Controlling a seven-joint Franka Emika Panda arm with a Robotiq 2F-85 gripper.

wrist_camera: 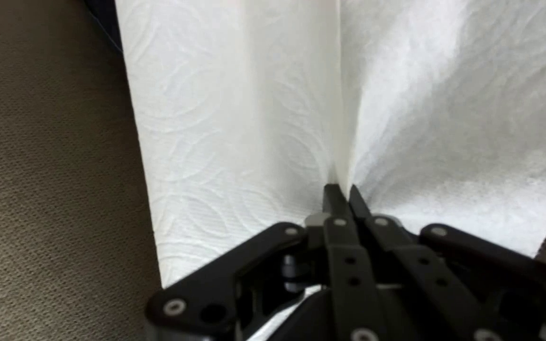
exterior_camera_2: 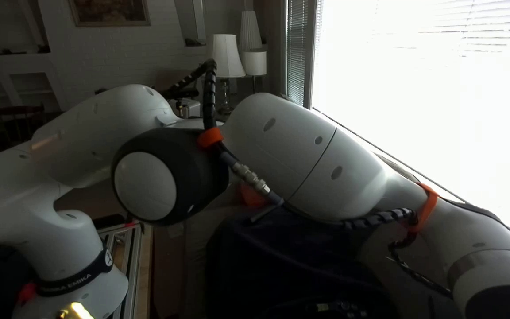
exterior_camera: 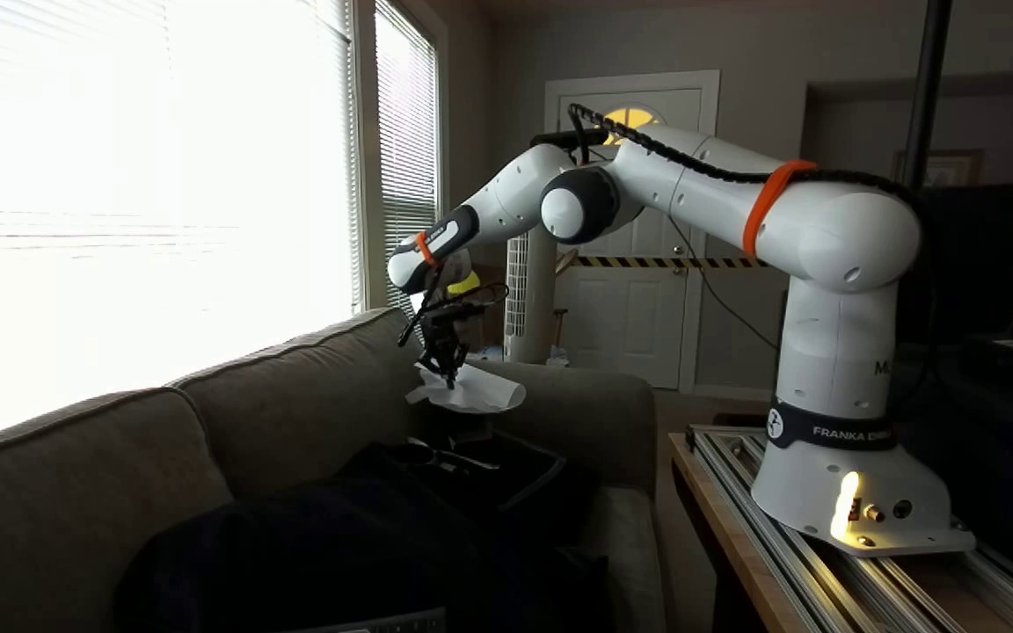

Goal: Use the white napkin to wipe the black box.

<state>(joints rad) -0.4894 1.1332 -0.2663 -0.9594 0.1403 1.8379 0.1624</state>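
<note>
The white napkin (exterior_camera: 484, 392) hangs from my gripper (exterior_camera: 450, 380) above the sofa in an exterior view. In the wrist view the napkin (wrist_camera: 216, 118) fills most of the picture, embossed and pinched into a fold. My gripper (wrist_camera: 341, 192) is shut on that fold, with napkin spread on both sides of the fingers. In an exterior view a dark block-like shape (exterior_camera: 469, 428) shows just under the napkin; I cannot tell whether it is the black box. The napkin hides what lies beneath it in the wrist view. The other exterior view does not show the gripper.
Dark cloth (exterior_camera: 366, 545) lies over the seat of the grey sofa (exterior_camera: 295, 396), with small shiny items (exterior_camera: 449, 457) on it. The sofa's armrest (exterior_camera: 586, 413) and backrest stand close to the gripper. A black device with buttons (exterior_camera_2: 334, 307) lies at the bottom edge of an exterior view.
</note>
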